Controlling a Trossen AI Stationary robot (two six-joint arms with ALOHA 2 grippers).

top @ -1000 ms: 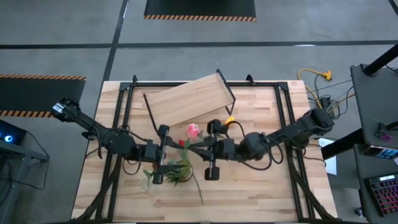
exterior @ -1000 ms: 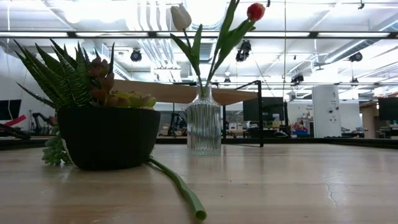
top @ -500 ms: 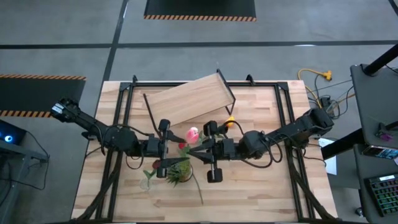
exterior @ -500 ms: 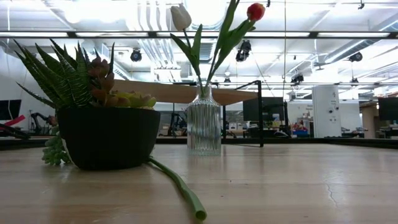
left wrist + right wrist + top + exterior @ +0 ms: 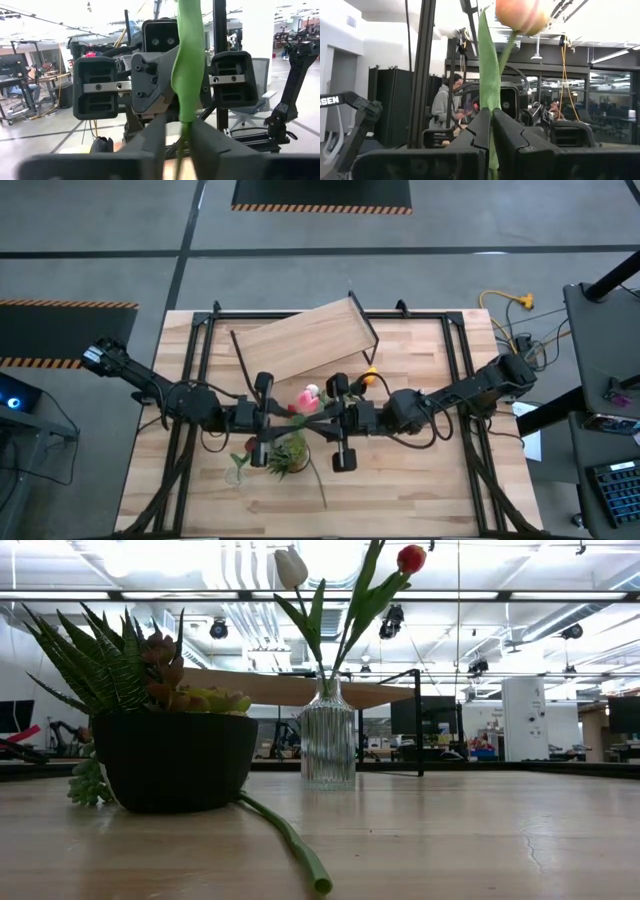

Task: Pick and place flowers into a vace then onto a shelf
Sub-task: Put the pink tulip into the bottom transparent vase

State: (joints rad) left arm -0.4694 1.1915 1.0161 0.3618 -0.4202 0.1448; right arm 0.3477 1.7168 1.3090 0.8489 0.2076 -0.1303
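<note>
Between the right gripper's (image 5: 491,117) jaws, shut tight, sat the green stem and leaf of a pink flower (image 5: 522,15), head upright above the fingertips. Left gripper (image 5: 179,125) faced it from close by. Its jaws stood only narrowly apart, one on each side of the same stem (image 5: 189,65), lower down. A thin gap showed on both sides, so no pinch was seen there. From above, both grippers met mid-table, with the pink head (image 5: 310,395) between them and off the table (image 5: 420,490). It looked like a hand-over or regrip.

Vase (image 5: 328,740) stood upright on the table and held two flowers, one white (image 5: 291,567) and one red (image 5: 411,558). A loose stem (image 5: 290,840) lay flat by the dark plant pot (image 5: 175,760). Shelf (image 5: 300,340) sat at the far side of the table, well apart from the vase.

Handling, my read:
- The flower is very light.
- The stem is thin and bendy, so it will likely droop or swing if held far from the head.
- The stem is smooth and could twist in flat pads.
- The head and leaf crush easily, so the grip belongs on bare stem, mid to low, with light squeeze.
- The lower end should be left free to go into the narrow vase neck.
</note>
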